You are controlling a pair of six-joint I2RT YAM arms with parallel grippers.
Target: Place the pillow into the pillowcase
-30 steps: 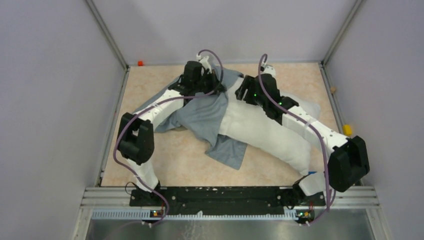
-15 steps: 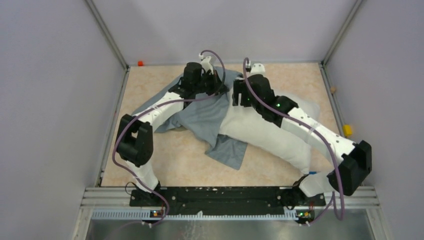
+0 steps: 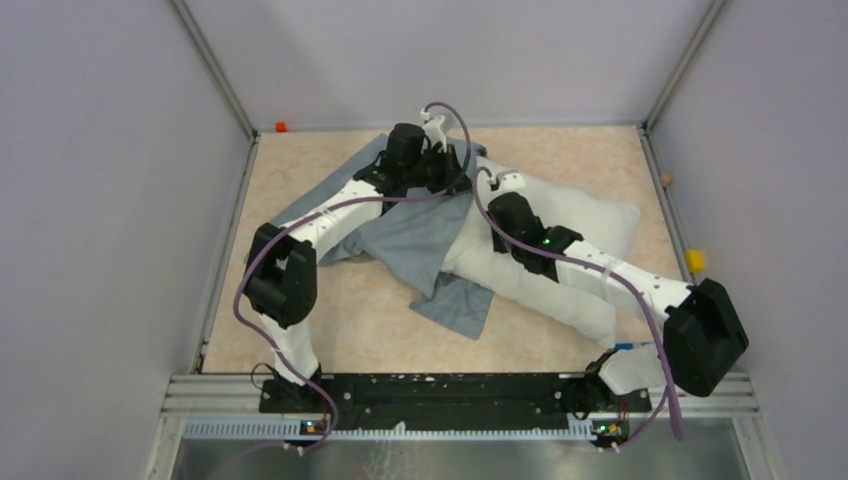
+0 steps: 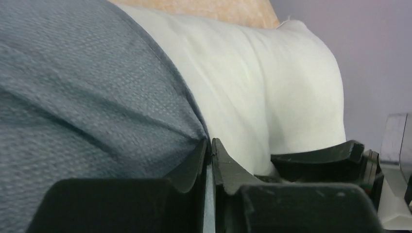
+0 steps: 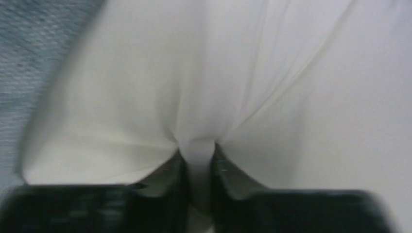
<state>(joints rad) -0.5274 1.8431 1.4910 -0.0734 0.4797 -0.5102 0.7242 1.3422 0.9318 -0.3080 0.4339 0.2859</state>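
Both hands are clamped on cloth. The left hand (image 4: 210, 141) has its two black fingers pressed together on an edge of the thin, wrinkled grey-blue pillowcase (image 4: 82, 97). It grips just where that cloth meets the large, plump, white rectangular pillow (image 4: 272, 92). The right hand (image 5: 197, 148) pinches a puckered fold of the pillow's white fabric between its nearly closed fingers, with creases fanning up from the pinch.

Seen from above, the pillow lies slantwise across the right half of the mottled beige desk (image 3: 340, 310). One corner points toward the far right, and the other end sits at the near right under the right arm. The pillowcase overlaps the pillow's left edge and spreads out leftward on the desk, with one flap trailing toward the near side. The two hands sit near each other at the far middle of the desk.
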